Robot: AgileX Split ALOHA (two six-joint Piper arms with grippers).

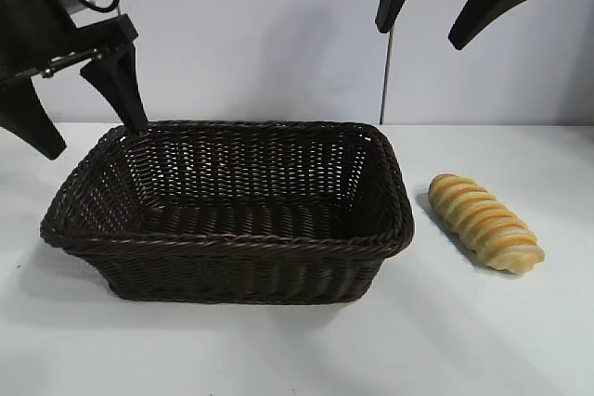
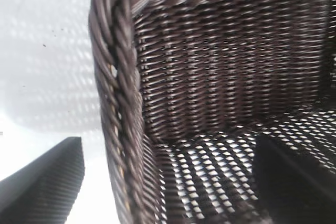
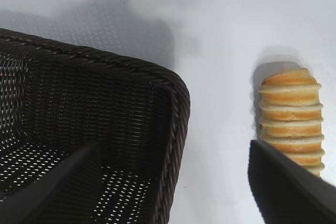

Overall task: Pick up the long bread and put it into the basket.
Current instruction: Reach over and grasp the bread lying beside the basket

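Bread [image 1: 485, 223] lies on bench at basket's [image 1: 232, 248] three o'clock, axis ten-to-four; my right end effector [image 1: 445, 2], released and empty, hangs above it, nearer than left end effector [image 1: 88, 104], also released.

A large rectangular dark brown woven wicker basket [image 1: 227, 215] with sloping sides and a braided rim is sitting on a white table [image 1: 297, 350], its inside holding nothing. An elongated golden-tan long bread [image 1: 484, 222] with raised diagonal ridges and orange-brown stripes is lying on the table just beside the basket's right end, apart from it. The black left gripper [image 1: 88, 132] is hanging over the basket's back left corner with its fingers spread wide, one tip near the rim. The black right gripper [image 1: 422, 34] is hovering high above the gap between basket and bread, fingers parted and holding nothing.
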